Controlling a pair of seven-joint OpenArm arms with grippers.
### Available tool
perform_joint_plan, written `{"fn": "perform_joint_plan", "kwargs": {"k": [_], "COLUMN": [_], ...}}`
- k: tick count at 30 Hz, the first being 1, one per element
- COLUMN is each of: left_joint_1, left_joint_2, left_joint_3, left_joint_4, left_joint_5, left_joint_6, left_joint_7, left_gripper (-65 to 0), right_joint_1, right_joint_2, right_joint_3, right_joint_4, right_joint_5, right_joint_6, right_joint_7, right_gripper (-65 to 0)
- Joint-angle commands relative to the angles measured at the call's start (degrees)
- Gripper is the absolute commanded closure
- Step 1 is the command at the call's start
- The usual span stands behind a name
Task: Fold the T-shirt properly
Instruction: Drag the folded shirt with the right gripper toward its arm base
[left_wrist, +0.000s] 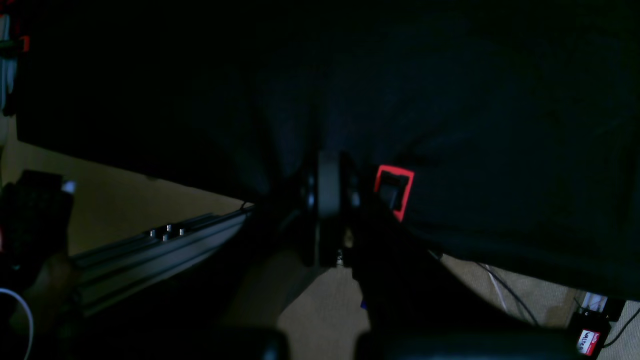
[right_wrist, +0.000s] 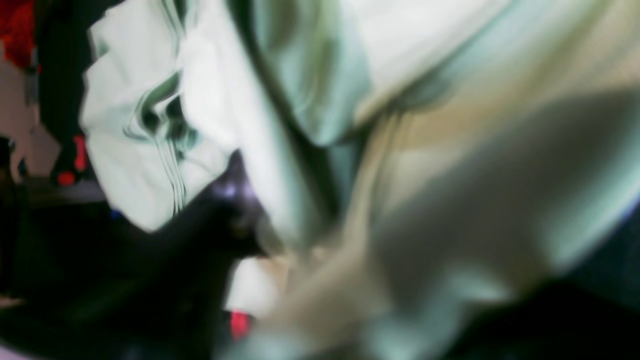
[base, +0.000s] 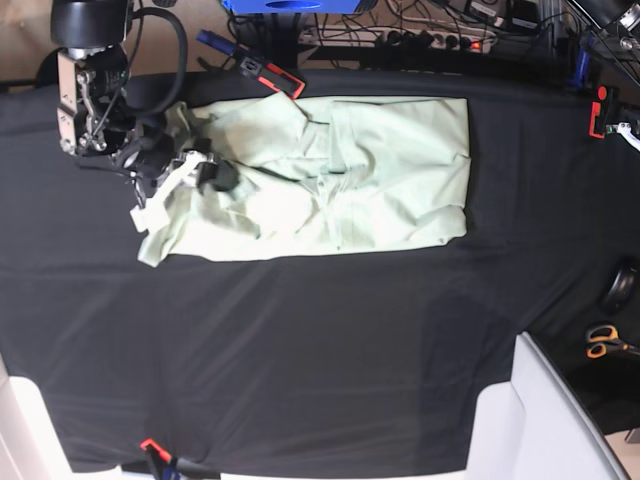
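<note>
The pale mint-green T-shirt (base: 350, 175) lies spread and creased across the back of the black table cover (base: 320, 340). My right gripper (base: 205, 172) sits on the shirt's bunched left end. In the right wrist view the T-shirt (right_wrist: 210, 100) fills the blurred frame, folded right up against a dark finger (right_wrist: 220, 215); the blur hides how the jaws stand. My left gripper (left_wrist: 327, 192) hangs shut with nothing in it at the edge of the dark cloth, away from the shirt, beside a red clamp (left_wrist: 395, 192).
Red clamps (base: 283, 80) (base: 597, 112) pin the cover at the back. Orange-handled scissors (base: 605, 342) and a round black object (base: 620, 288) lie at the right edge. A white panel (base: 560, 420) stands at the lower right. An aluminium rail (left_wrist: 150, 245) runs below the table.
</note>
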Motion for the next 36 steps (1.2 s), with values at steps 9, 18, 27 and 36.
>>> {"fn": "perform_joint_plan", "kwargs": {"k": [9, 18, 27, 36], "left_joint_1": [-0.10, 0.07, -0.01, -0.01], "left_joint_2": [-0.59, -0.59, -0.59, -0.59], "left_joint_3": [-0.34, -0.34, -0.34, -0.34], "left_joint_4": [0.80, 1.32, 1.41, 1.41], "left_joint_5": [-0.30, -0.30, -0.30, -0.30], "left_joint_6": [0.51, 0.51, 0.51, 0.51], "left_joint_7": [-0.90, -0.90, -0.90, -0.90], "left_gripper": [0.0, 0.0, 0.0, 0.0], "right_joint_1": [3.41, 9.39, 10.18, 4.02], "right_joint_2": [4.14, 14.25, 19.27, 18.91], "right_joint_3": [-0.17, 4.84, 4.49, -4.57], "right_joint_4": [-2.49, -11.11, -8.73, 9.99], "right_joint_5": [-0.96, -1.23, -1.31, -2.02], "right_joint_6": [-0.31, -0.31, -8.84, -30.99], "right_joint_7": [0.30, 0.47, 0.56, 0.65], "right_gripper": [0.0, 0.0, 0.0, 0.0]}}
